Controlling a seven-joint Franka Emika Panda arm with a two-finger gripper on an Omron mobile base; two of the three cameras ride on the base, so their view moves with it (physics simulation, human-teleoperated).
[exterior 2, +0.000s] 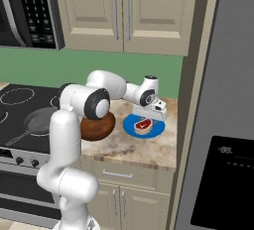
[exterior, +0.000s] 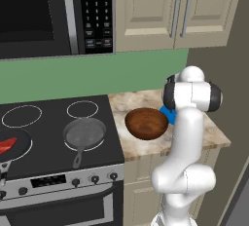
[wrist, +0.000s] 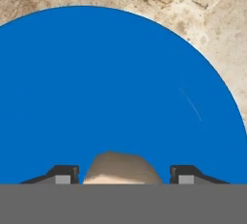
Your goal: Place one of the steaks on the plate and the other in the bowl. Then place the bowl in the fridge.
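The steak with the pale fat rim [exterior 2: 144, 124] lies on the blue plate [exterior 2: 130, 126] on the counter. My gripper [exterior 2: 149, 118] hangs just above it, open, with its fingertips [wrist: 63, 174] standing a little off either side of the steak [wrist: 121, 169]. The plate [wrist: 120, 88] spreads out under the hand. The dark brown bowl [exterior: 147, 122] stands empty just left of the plate [exterior: 169, 116], partly hidden by my arm in the right base view. The all-red steak [exterior: 6, 145] lies in a pan on the stove's left edge. The grey fridge [exterior 2: 223, 125] stands at the right, doors shut.
A grey frying pan [exterior: 84, 133] sits on the black stovetop [exterior: 58, 122] beside the counter. A black microwave [exterior: 48, 15] hangs above the stove, with beige wall cabinets [exterior: 180, 10] over the counter. The marble counter [exterior: 214, 135] ends at the fridge side.
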